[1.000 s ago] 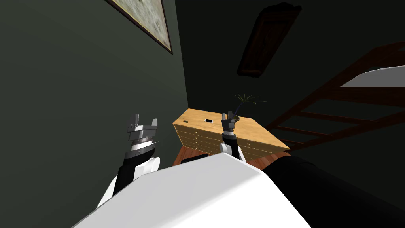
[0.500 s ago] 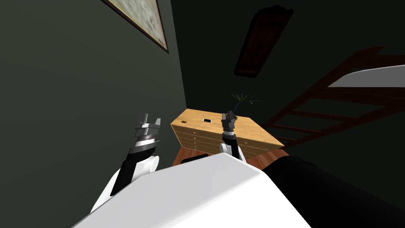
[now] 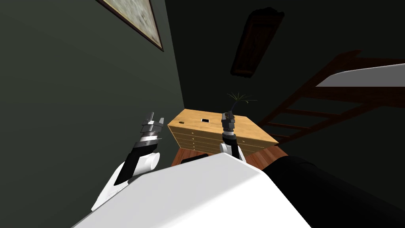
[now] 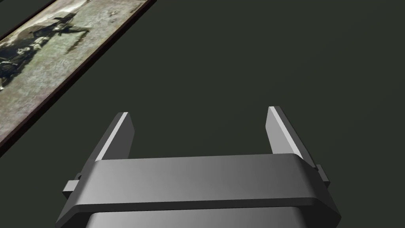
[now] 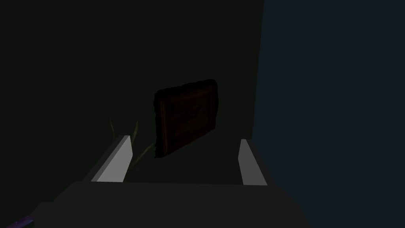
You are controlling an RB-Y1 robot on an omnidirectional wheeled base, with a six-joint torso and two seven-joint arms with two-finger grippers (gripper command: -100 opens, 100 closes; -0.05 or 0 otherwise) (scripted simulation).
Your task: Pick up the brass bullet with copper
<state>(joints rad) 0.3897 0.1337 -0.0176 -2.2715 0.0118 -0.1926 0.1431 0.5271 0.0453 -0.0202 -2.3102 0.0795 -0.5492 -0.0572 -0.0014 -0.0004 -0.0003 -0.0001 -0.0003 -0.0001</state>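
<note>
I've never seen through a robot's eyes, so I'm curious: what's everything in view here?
dresser: one, light wood with drawers, against the dark wall
small dark object: one, dresser top's left end, too small to identify
small rectangle: one, black and white, on the dresser top
plant: one, thin green leaves, back of the dresser top
picture: one, pale, dark-framed, left wall
dark frame: one, brown, far wall
slatted frame: one, dark brown, right side
left gripper: one, grey fingers open, near the left wall
right gripper: one, open, before the dresser
</note>
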